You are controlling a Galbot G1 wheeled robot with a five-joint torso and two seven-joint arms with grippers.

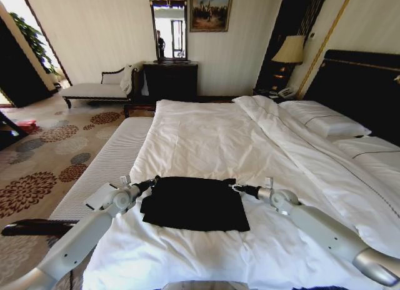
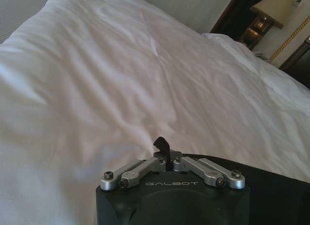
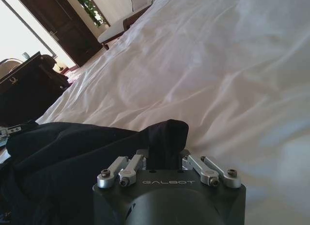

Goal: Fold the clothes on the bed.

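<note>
Left claw pinches one far corner and right claw is closing on the other far corner of the black top; its lettering is hidden.

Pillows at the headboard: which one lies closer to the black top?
The pillow at the picture's right edge, nearer the robot. The other pillow sits farther along the bed, farther from the black top.

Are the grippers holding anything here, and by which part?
Only the left one holds the black top. The left gripper pinches its far left corner, the right gripper is closing on its far right corner, the rest lying on the bed.
</note>
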